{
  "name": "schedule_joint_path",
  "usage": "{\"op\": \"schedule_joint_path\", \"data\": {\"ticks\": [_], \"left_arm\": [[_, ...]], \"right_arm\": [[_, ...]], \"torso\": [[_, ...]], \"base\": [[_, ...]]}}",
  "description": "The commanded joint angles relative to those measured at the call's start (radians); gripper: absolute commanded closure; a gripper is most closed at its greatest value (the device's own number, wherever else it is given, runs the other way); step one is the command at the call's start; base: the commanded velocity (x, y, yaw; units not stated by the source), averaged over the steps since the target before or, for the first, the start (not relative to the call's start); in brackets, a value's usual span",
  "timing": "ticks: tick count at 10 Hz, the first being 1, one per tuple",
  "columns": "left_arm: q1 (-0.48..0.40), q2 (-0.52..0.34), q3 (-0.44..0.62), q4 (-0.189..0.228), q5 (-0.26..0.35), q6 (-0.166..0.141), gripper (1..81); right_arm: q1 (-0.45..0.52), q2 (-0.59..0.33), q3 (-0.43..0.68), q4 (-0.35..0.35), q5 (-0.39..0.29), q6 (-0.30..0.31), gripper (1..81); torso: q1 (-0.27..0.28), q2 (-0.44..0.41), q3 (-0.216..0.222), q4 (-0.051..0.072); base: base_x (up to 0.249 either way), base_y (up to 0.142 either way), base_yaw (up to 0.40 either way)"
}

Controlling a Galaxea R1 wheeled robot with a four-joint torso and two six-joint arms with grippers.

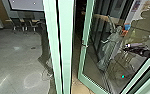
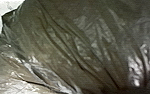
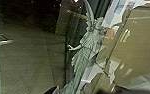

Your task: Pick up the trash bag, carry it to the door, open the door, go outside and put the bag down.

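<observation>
The trash bag (image 2: 73,42) is at the left claw (image 2: 138,90), crumpled and shiny, its long folds drawing together toward the claw's dark part. How far that claw is open cannot be told, nor can its exact hold on the plastic be made out.

The right claw (image 1: 126,48) reaches in front of the glass, pointing toward the robot's left. How wide it stands cannot be told either, and no held object can be made out at it.

To the left of the right claw stands the glass door (image 1: 82,65) in its pale green frame, set at an angle, a narrow gap between its edge and the thick green posts (image 1: 66,47) farther left. The door handle (image 1: 84,45) is on that near edge, well apart from the claw. Between handle and claw, a grey-green winged statue (image 1: 110,47) shows at the glass, one arm stretched out. Just above the claw, in the head view, is a small orange patch (image 1: 126,29).

Well to the left of the claw, past the posts, grey floor (image 1: 16,55) runs back to dark chairs (image 1: 16,23) and a wall screen (image 1: 27,4).
</observation>
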Motion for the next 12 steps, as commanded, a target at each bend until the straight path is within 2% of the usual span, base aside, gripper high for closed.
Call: {"op": "schedule_joint_path", "data": {"ticks": [1, 6, 9, 12], "left_arm": [[-0.035, 0.004, 0.004, -0.012, 0.077, 0.001, 81.1], [-0.033, 0.01, 0.004, -0.01, 0.077, 0.002, 81.1], [-0.033, 0.01, 0.004, -0.006, 0.078, 0.002, 81.1], [-0.033, 0.012, 0.004, -0.007, 0.078, 0.004, 81.1]], "right_arm": [[0.192, -0.098, -0.041, -0.038, -0.065, 0.0, 1.0], [0.197, -0.151, -0.032, -0.031, -0.065, -0.002, 1.0], [0.184, -0.215, 0.004, -0.025, -0.065, -0.002, 1.0], [0.183, -0.213, 0.019, 0.001, -0.068, -0.002, 1.0]], "torso": [[0.0, 0.0, 0.0, 0.0], [0.0, 0.0, 0.0, 0.0], [0.0, 0.0, 0.0, 0.0], [0.0, 0.0, 0.0, 0.0]], "base": [[0.0, 0.0, 0.0], [0.0, 0.0, 0.0], [0.0, 0.0, 0.0], [0.0, 0.0, 0.0]]}}
